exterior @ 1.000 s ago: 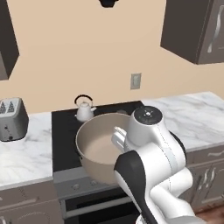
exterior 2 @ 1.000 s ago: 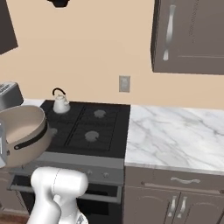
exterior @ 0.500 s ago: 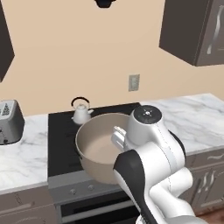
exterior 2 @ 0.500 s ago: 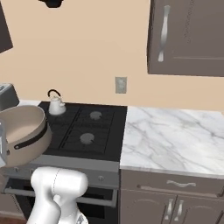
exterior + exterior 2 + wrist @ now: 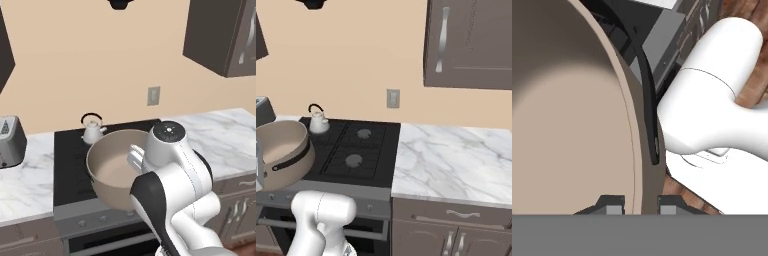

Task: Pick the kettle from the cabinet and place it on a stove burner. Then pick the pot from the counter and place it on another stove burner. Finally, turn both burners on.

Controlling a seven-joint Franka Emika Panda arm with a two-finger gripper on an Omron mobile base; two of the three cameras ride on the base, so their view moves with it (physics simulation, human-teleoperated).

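Both base cameras have slid across the room since a second ago, so the stove and wall have shifted in the picture, while the pot keeps its place against the arm. In the hand view the tool (image 5: 640, 204) has its two tips either side of the pot's (image 5: 572, 110) rim wall, one inside and one outside, closed on it, with the dark side handle (image 5: 648, 100) curving up just beyond. From the left base view the pot (image 5: 116, 170) hangs clear of the black cooktop (image 5: 70, 160), tilted, over its front edge and near the front left burner area. In the right base view the pot (image 5: 281, 152) hangs at the cooktop's left front corner. Farther out, the kettle (image 5: 93, 131) stands on the back left burner, apart from the pot. Two bare burner caps (image 5: 358, 147) sit on the right half of the cooktop. Beyond that, the marble countertop (image 5: 451, 160) runs to the right, with the cabinet (image 5: 471, 42) on the wall above it and a toaster (image 5: 10, 142) on the countertop at the far left
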